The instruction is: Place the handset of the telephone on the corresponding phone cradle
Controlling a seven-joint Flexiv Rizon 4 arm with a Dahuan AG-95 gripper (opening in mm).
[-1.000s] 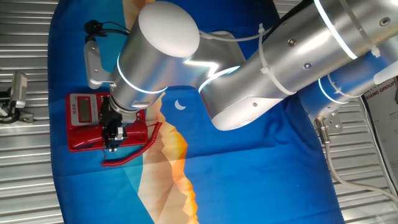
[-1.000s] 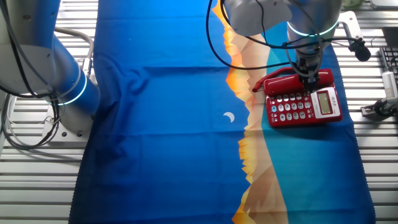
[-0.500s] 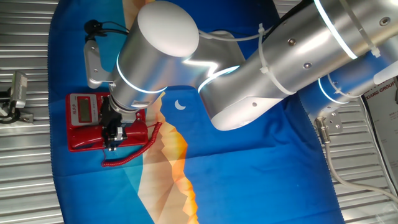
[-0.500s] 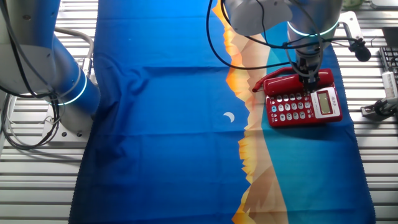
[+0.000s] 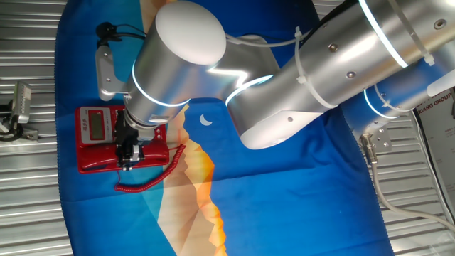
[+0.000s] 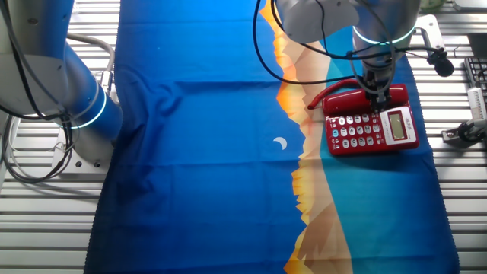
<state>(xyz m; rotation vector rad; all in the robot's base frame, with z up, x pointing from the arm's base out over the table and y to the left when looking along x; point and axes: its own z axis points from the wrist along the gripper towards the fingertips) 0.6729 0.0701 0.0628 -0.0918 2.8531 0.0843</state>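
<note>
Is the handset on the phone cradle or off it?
On it, it seems: the handset lies flat along the telephone's plain edge, beside the keypad. The hand is right over it; whether it grips, cannot tell.

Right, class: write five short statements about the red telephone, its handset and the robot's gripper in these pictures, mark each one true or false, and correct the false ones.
1. The handset lies along the telephone base's far edge in the other fixed view. True.
2. The gripper is far from the phone, over bare cloth. False: it is right at the handset.
3. The telephone sits on a blue patterned cloth. True.
4. The telephone has no screen. False: a small screen sits beside the buttons.
5. The coiled cord is black. False: it is red.
</note>
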